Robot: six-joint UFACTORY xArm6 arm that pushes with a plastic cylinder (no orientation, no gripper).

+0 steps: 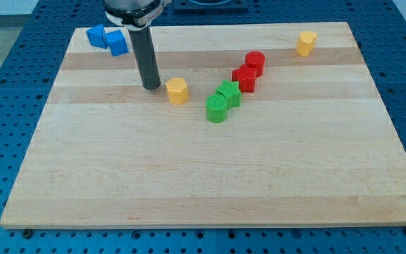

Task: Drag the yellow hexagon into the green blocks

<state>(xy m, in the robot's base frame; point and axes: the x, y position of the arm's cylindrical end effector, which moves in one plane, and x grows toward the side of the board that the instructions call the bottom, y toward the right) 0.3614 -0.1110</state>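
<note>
Rod upright, my tip down on tabletop, just left of yellow hexagon. No pincer fitted. Hexagon squat, upright, near green cylinder and green star block at right.

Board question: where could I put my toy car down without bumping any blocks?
The whole lower half of the board, below the green blocks, is bare. So is the view's right side, under the far yellow block. The middle is crowded: my tip, the yellow hexagon, green and red blocks sit close together. Blue blocks fill the top left corner.
</note>
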